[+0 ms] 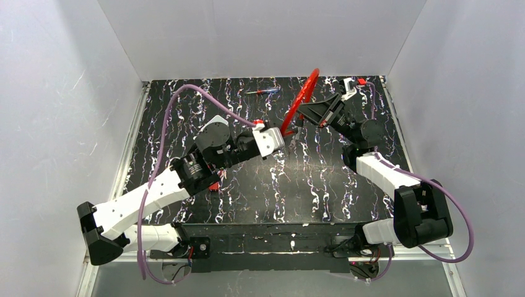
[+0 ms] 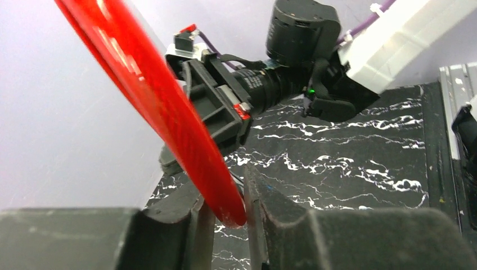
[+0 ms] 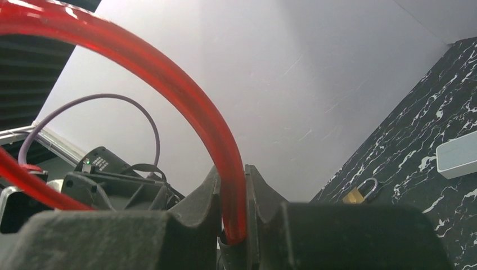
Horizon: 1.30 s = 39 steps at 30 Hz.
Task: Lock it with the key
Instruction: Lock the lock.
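Observation:
A red plastic-coated ring (image 1: 306, 93) stands on edge above the far middle of the table, held by both grippers. My left gripper (image 1: 286, 133) is shut on its lower end; in the left wrist view the red tube (image 2: 152, 95) runs down between the fingers (image 2: 228, 191). My right gripper (image 1: 304, 116) is shut on the ring's other end; in the right wrist view the tube (image 3: 169, 79) arcs up from between the fingers (image 3: 232, 174). A brass padlock (image 3: 363, 191) lies on the table near the wall, apart from both grippers. No key shows clearly.
A small blue-and-red tool (image 1: 263, 91) lies at the far edge of the black marbled table (image 1: 309, 185). A small red item (image 1: 214, 185) lies under the left arm. A white-grey block (image 3: 457, 154) lies near the padlock. White walls enclose three sides.

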Tool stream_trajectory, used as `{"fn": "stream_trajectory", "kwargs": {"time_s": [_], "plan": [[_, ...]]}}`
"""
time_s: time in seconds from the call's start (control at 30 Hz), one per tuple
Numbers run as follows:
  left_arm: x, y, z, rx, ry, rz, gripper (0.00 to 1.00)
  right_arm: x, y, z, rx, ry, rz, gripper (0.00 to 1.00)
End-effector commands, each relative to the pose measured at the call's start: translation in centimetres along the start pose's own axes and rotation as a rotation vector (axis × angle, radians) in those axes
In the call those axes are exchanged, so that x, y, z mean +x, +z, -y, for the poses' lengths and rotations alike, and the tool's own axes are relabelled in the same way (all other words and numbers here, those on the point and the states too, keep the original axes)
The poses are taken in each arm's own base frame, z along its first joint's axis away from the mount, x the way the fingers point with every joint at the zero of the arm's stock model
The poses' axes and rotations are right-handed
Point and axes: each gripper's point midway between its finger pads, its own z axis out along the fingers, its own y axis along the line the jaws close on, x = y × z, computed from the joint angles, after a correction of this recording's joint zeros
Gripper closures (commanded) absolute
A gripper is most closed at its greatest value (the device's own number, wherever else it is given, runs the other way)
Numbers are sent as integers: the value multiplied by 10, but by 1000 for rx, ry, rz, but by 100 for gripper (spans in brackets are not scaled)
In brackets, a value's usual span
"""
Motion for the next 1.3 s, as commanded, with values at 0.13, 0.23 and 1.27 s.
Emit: {"fn": "stream_trajectory", "kwargs": {"time_s": [0.13,0.23,1.27], "plan": [[-25,-4,-33,-116,-47,-12,69,1,3,-15,-44,-8,-3,99],[-24,0,-34,-118,-62,-18,68,2,2,-13,-40,-9,0,99],[84,-41,18,-27,-36,-322,57,-24,2,23,97,26,86,99]]}}
